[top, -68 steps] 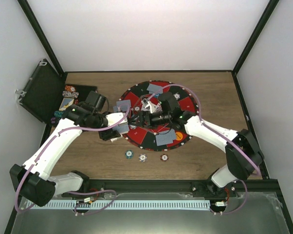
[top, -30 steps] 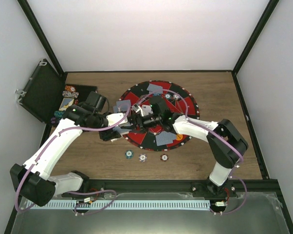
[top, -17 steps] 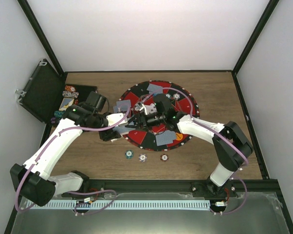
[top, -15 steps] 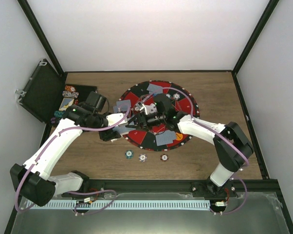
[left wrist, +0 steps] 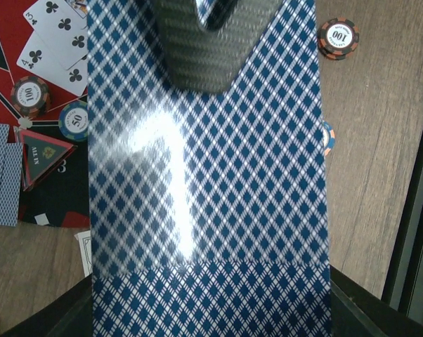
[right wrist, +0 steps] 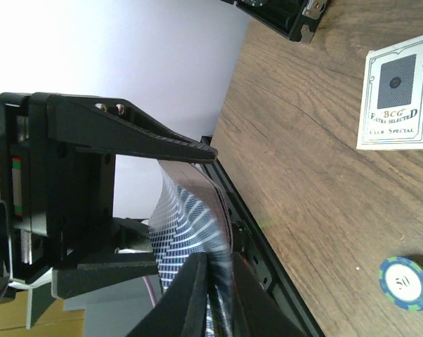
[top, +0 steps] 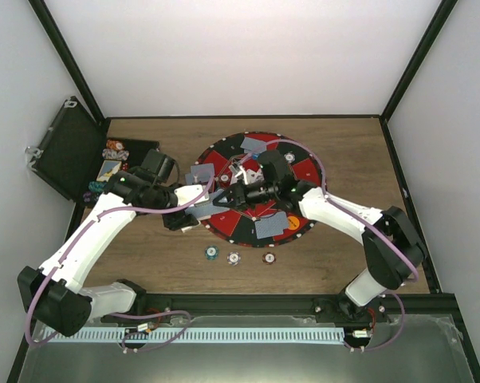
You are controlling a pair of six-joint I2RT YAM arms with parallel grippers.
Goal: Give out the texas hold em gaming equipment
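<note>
The left pincer (top: 194,211) is clamped on a stack of blue-and-white diamond-backed playing cards (left wrist: 210,210), held above the left rim of the round red-and-black mat (top: 306,171). The right pincer (right wrist: 219,272) is at the same spot, its jaws pressed together on the edge of a bowed card (right wrist: 189,221) from that stack. Grey-blue card pairs (top: 253,145) lie on the mat's segments. Three striped round poker chips (top: 234,258) sit on the wooden surface (top: 144,255) just in front of the mat.
</note>
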